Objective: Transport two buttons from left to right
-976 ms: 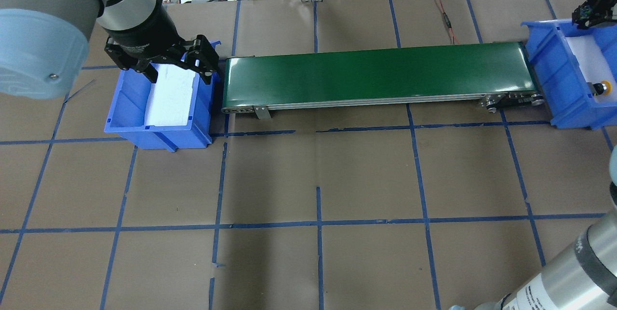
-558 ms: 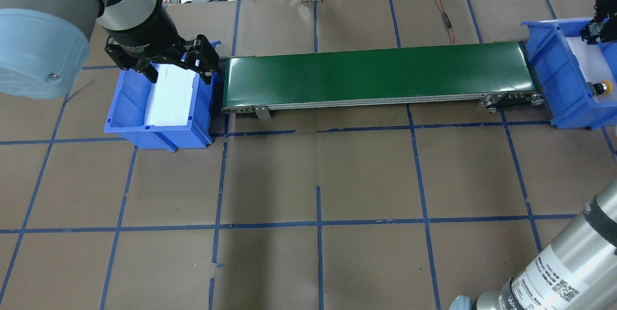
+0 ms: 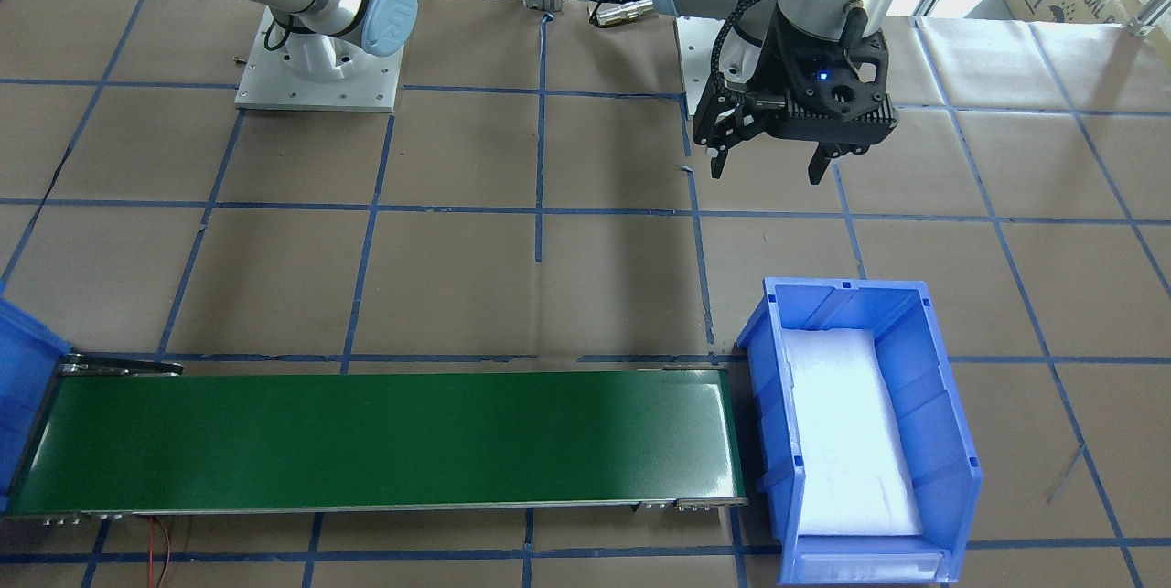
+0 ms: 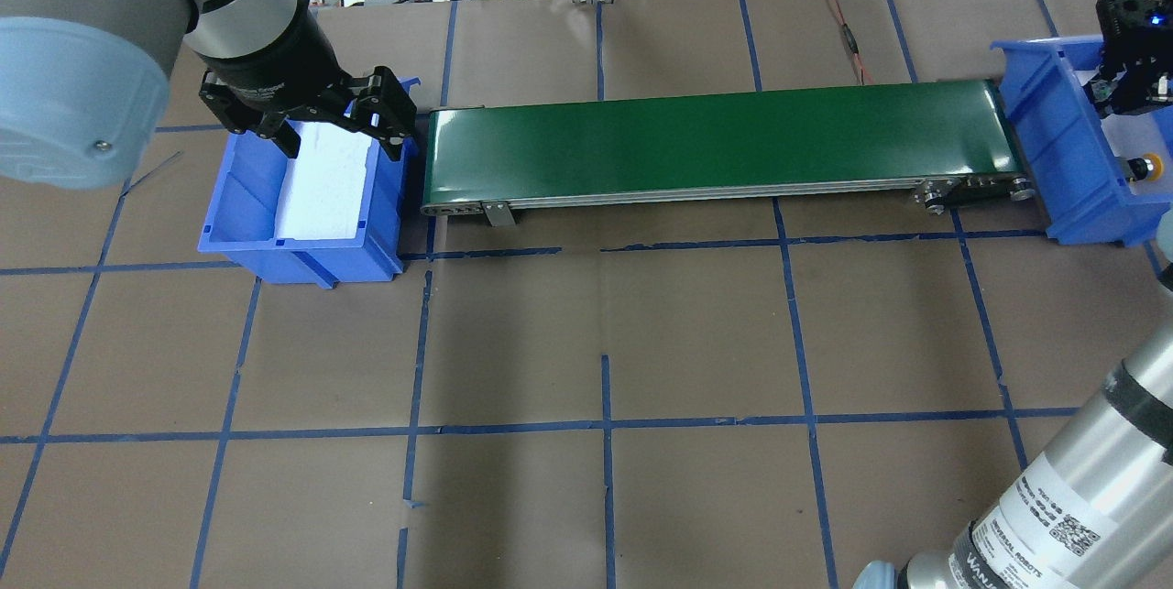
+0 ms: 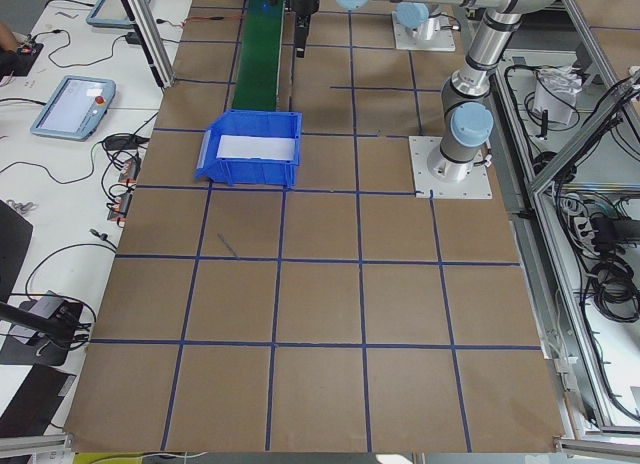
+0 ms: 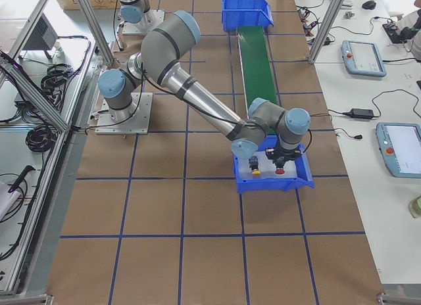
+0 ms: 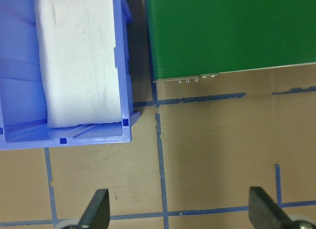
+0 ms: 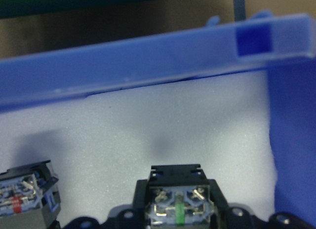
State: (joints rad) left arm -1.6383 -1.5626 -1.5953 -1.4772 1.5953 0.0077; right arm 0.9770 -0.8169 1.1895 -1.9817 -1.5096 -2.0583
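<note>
The right gripper (image 4: 1123, 83) reaches down into the right blue bin (image 4: 1035, 117) and is shut on the red button (image 6: 279, 170). In the right wrist view the red button's block body (image 8: 176, 199) sits between the jaws, just above the white foam. The yellow button (image 4: 1145, 166) lies on the foam beside it and also shows in the right wrist view (image 8: 27, 194). The left gripper (image 4: 341, 142) is open and empty. It hovers high by the left blue bin (image 4: 238, 204), which holds only white foam.
A green conveyor belt (image 4: 715, 145) spans the gap between the two bins and nothing lies on it. The brown table has a grid of blue tape lines. Cables and a red wire (image 4: 848, 30) lie at the far edge.
The right gripper has come down and towards the robot, into the right bin. The left arm has not moved.
</note>
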